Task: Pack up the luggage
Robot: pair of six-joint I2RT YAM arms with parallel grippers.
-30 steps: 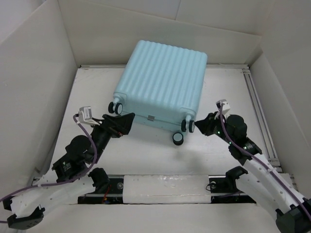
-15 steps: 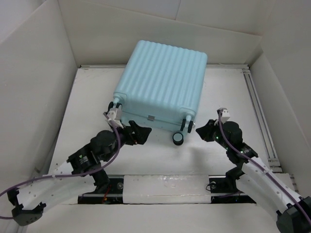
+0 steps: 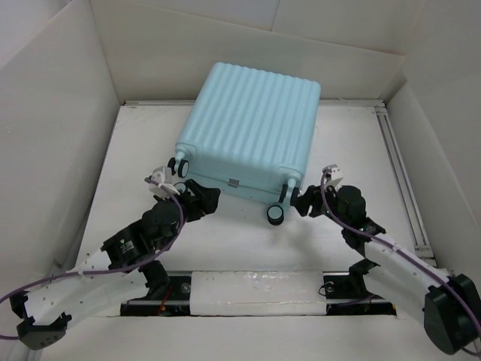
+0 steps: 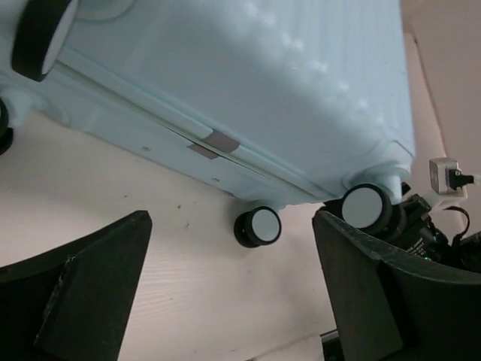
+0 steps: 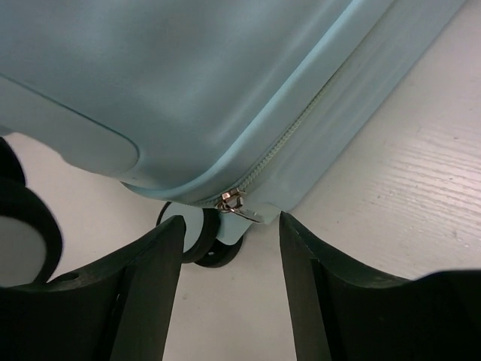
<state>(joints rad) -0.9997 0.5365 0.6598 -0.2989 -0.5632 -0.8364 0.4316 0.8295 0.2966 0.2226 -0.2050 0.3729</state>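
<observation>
Closed aqua suitcase (image 3: pixel 252 135) lies on the counter (image 3: pixel 146 150). The left claw (image 3: pixel 204 199) is spread beside it, and the right claw (image 3: pixel 304 203) is spread either side of its zipper pull (image 5: pixel 239 204).

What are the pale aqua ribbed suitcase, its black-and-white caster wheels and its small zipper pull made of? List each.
Pale aqua ribbed suitcase: likely moulded hard plastic, smooth satin sheen, rigid ribs. Black-and-white caster wheels: probably plastic hubs, rubbery black tread. Small zipper pull: looks metal, silvery glint.
</observation>
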